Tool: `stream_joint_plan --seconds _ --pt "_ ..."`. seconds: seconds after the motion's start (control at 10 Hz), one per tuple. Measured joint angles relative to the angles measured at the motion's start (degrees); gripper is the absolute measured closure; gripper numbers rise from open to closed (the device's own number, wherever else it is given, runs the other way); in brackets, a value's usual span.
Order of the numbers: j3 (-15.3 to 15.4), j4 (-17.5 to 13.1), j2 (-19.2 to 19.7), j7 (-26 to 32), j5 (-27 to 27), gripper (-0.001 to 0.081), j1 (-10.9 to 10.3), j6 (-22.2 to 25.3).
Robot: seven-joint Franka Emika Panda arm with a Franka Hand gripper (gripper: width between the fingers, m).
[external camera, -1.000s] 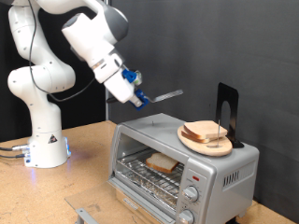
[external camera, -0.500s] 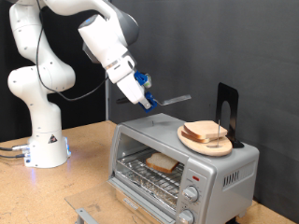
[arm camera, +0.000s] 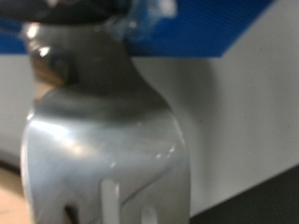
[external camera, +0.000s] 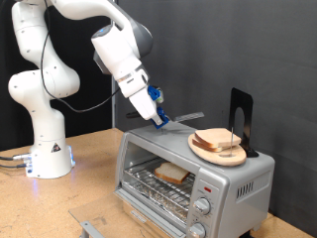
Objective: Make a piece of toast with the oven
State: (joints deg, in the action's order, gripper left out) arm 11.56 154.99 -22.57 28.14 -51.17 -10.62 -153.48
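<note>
The fingers (external camera: pixel 158 117) are closed on the handle of a metal spatula (external camera: pixel 188 119), clamped between blue pads; in the exterior view the spatula sticks out from them toward that view's right, lying nearly level just above the top of the oven (external camera: pixel 194 173), its tip close to the edge of the round wooden plate (external camera: pixel 203 150) without clearly touching it. The wrist view is filled by the same spatula (arm camera: pixel 103 163), seen very near and blurred: a broad silver neck widening into the slotted blade, with the blue pad (arm camera: pixel 177 23) across the picture behind it and a pale surface beyond. The white arm (external camera: pixel 114 50) reaches down from the exterior view's upper left to this spot, and its base (external camera: pixel 45 149) stands on the wooden bench (external camera: pixel 84 193) at that view's left. The plate sits on the oven's roof toward the exterior view's right and carries stacked slices of bread (external camera: pixel 220 141), with a black upright stand (external camera: pixel 241 117) just behind it. The oven door hangs open, and one piece of toast (external camera: pixel 172 172) lies flat on the wire rack inside, pale face up, toward the right of the opening. Two round knobs (external camera: pixel 202 214) sit on the front panel at the oven's right end.
</note>
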Motion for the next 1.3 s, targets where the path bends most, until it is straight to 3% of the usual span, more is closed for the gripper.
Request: stream_joint_plan --seconds 0.1,0.2,0.3,0.4,0.8,1.1,1.3 --pt "0.55 0.08 0.92 0.00 -0.23 0.0324 -0.05 -0.96" --pt "0.97 0.07 1.68 0.00 -0.63 0.0178 -0.08 -1.84" --pt "1.24 0.08 2.09 0.25 -1.46 0.0178 -0.21 -2.56" --pt "1.25 0.08 2.22 0.89 -2.61 0.0061 -0.45 -2.91" --pt "-0.79 -0.73 -0.12 6.06 -9.10 0.0000 -0.77 -0.84" --pt "-4.28 -0.05 -6.48 6.24 -8.09 -0.0002 0.35 5.89" --pt "-4.31 0.26 -6.24 6.54 -8.68 -0.0002 0.36 5.65"
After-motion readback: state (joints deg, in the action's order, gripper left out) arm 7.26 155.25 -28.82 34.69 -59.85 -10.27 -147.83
